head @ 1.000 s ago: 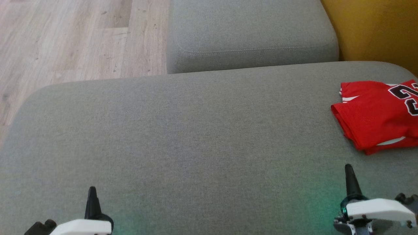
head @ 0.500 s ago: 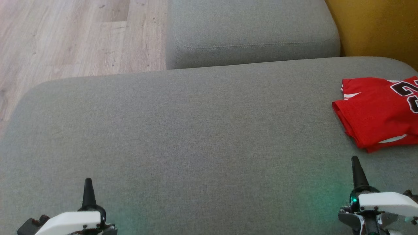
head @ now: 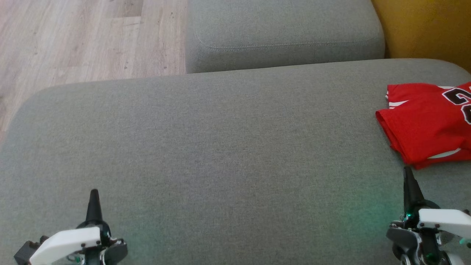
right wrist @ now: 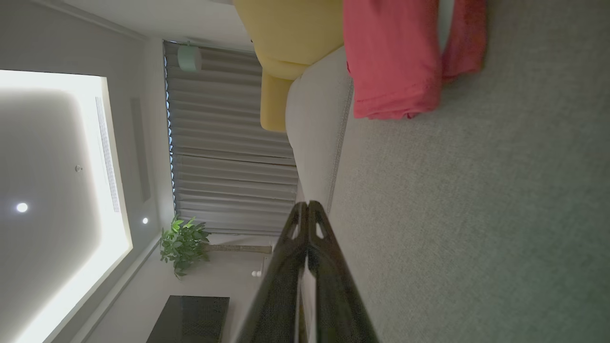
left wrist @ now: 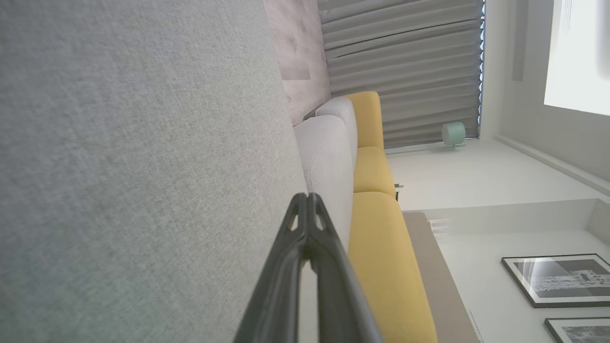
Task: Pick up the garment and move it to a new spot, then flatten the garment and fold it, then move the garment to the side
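Note:
The garment (head: 427, 125) is a red jersey with black and white numbers, folded and lying at the right side of the grey sofa cushion (head: 220, 147), partly cut off by the head view's right edge. The right wrist view shows the garment (right wrist: 395, 62) at its top. My right gripper (head: 407, 173) is shut and empty, its tip just short of the jersey's near edge; in its own wrist view the right gripper (right wrist: 307, 206) has its fingertips pressed together. My left gripper (head: 94, 193) is shut and empty at the lower left, and the left gripper (left wrist: 307, 197) shows closed tips.
A second grey cushion (head: 283, 33) stands behind the big one. Wooden floor (head: 73, 40) lies at the upper left. A yellow seat (head: 427, 29) sits at the upper right. A plant (right wrist: 183, 243) and curtains show in the right wrist view.
The head camera has tilted, shifting the whole picture. Both grippers appear a little higher in view and stay shut. The jersey lies as before.

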Tool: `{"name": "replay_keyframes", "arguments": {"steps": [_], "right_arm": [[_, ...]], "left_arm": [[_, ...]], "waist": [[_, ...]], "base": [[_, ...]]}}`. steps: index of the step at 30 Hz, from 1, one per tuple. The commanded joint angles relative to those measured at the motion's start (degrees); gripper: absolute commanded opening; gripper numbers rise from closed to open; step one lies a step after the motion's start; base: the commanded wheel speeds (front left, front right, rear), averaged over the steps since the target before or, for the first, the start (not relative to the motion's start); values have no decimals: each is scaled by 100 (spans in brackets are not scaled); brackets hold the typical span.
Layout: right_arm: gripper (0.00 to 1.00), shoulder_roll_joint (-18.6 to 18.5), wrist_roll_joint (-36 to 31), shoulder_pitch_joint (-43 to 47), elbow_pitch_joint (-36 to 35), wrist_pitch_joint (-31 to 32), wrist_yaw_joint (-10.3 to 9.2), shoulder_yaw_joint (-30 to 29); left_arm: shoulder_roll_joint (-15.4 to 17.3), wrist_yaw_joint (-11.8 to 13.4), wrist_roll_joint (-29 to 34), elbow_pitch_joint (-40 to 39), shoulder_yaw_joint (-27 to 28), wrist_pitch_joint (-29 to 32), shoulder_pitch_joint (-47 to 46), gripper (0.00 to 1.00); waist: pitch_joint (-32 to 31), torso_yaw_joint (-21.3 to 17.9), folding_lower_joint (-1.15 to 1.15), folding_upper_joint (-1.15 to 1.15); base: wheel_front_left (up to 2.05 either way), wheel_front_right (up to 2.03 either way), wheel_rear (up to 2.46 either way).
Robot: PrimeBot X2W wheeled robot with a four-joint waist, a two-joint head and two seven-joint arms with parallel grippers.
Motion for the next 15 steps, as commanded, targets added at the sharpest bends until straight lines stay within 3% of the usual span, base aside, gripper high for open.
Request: {"name": "replay_keyframes", "arguments": {"steps": [1,15], "right_arm": [[0,-48,154,-379,-236,48,-4,64],[0,-37,855,-524,-286,227,-4,-84]], "left_arm": [[30,-66,-138,-165,228,59,-329,0],[22,-178,-832,-155,375,240,-517,0]], "waist": [[7,0,0,0],[92,-5,0,0]], "base": [[0,0,0],[0,0,0]]}}
